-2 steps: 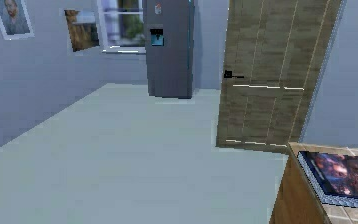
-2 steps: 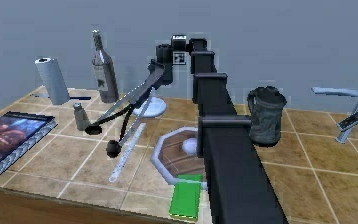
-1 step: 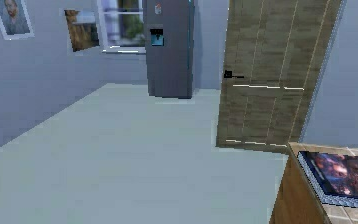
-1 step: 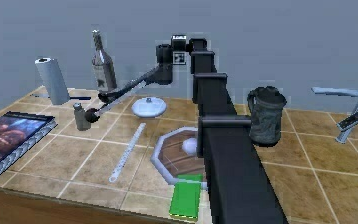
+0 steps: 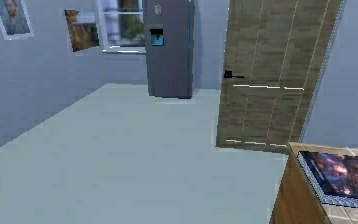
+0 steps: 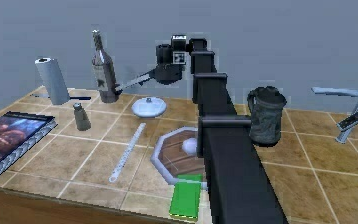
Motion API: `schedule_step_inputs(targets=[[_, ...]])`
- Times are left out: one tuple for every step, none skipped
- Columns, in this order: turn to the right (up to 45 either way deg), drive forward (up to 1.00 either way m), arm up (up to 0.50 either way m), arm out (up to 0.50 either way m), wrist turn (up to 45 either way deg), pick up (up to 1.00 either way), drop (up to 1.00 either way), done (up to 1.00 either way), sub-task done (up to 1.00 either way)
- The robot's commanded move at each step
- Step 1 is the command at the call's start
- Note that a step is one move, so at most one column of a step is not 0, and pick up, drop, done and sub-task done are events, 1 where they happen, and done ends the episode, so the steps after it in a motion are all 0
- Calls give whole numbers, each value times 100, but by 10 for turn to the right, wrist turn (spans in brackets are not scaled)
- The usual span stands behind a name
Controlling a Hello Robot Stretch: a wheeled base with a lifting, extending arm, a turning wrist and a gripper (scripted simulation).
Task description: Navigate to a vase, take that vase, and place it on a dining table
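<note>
— Gripper (image 6: 125, 84) holding anything?
— Cannot tell; its thin fingers end at a tall, dark, glossy bottle-shaped vessel (image 6: 105, 70), upright on the tan tiled counter (image 6: 77, 160), near a pale paper roll (image 6: 53, 80).

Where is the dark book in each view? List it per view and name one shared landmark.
Forward view: dark book at the bottom right corner, on the counter.
Arm side view: dark book at the lower left edge.
Shared landmark: the tiled counter under it.
</note>
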Motion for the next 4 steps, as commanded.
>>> schedule_step_inputs(targets=[[0,0,0,0,180,0,0,0,0],[0,0,-14,0,0,0,0,0,0],[0,0,0,0,0,100,0,0,0],[0,0,10,0,0,0,0,0,0]])
